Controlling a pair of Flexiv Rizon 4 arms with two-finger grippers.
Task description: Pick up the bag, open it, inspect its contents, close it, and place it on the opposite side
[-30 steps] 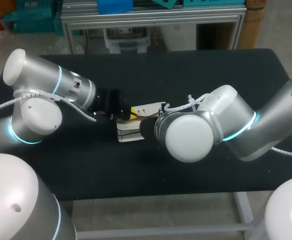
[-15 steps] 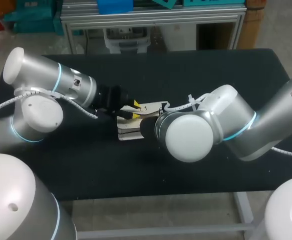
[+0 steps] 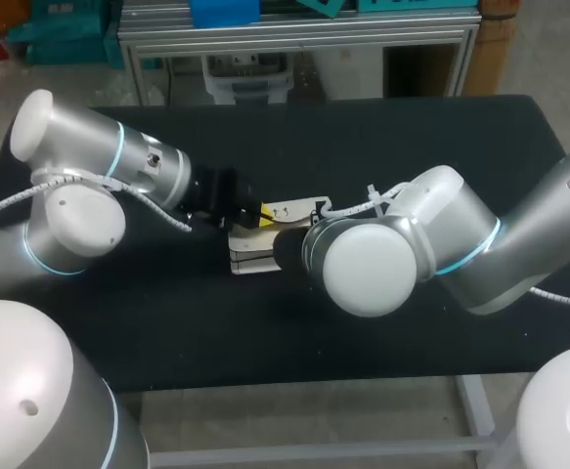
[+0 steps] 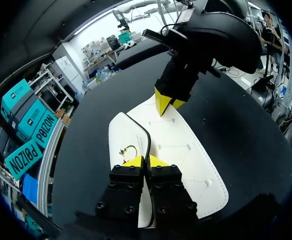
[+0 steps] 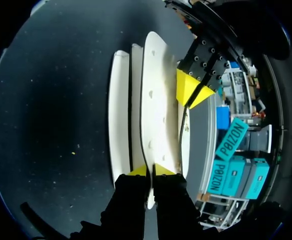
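A white bag point(image 3: 253, 258) stands at the middle of the black table point(image 3: 382, 147), between my two arms. My left gripper point(image 3: 257, 217) comes in from the left, and in its wrist view its tips point(image 4: 146, 161) are shut on the black-trimmed edge of the bag's flap point(image 4: 135, 135), beside a small metal clasp point(image 4: 127, 150). My right gripper point(image 5: 150, 170) is shut on the thin white edge at the bag's point(image 5: 156, 100) opposite end. In the head view its own wrist hides it. Each wrist view shows the other gripper at the far end: the right point(image 4: 164, 102) and the left point(image 5: 190, 92).
The bag stands on the cloth, its panels held apart, with bare black table on all sides. The right arm's bulky wrist joint point(image 3: 368, 264) hangs over the bag's right part.
My left gripper opened over the bag's upper edge half a second ago and has shut again, drawing slightly back to the left. The right arm and the bag have stayed put.
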